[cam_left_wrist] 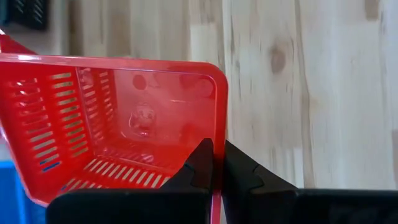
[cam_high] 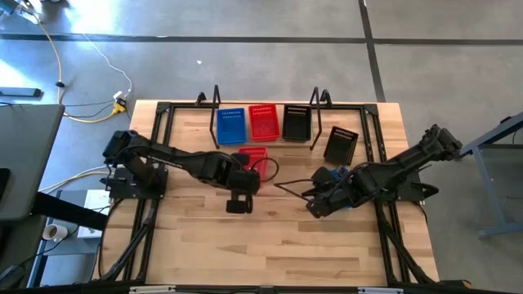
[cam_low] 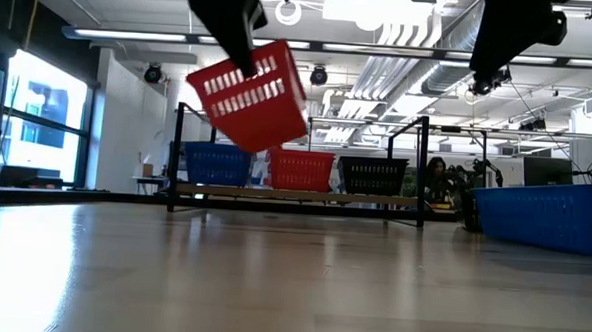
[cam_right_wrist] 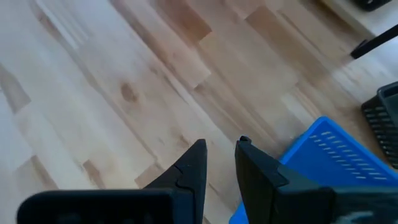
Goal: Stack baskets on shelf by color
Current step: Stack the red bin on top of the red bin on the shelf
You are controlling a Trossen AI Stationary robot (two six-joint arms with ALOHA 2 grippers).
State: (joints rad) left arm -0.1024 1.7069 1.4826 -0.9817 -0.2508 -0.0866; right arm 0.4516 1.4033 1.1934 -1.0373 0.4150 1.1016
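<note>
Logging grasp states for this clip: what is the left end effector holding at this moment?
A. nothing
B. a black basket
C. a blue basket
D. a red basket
D: the left end effector is shut on the wall of a red basket, which hangs tilted above the table in the low view.

Three baskets (cam_high: pixel 263 122) sit side by side on the shelf (cam_high: pixel 265 140) (another lies right of it (cam_high: pixel 341 144)).

Red slotted basket (cam_left_wrist: pixel 118 118), blue basket (cam_right_wrist: pixel 329 163), black basket (cam_high: pixel 341 144), pale wood-grain tabletop (cam_right_wrist: pixel 124 81).
</note>
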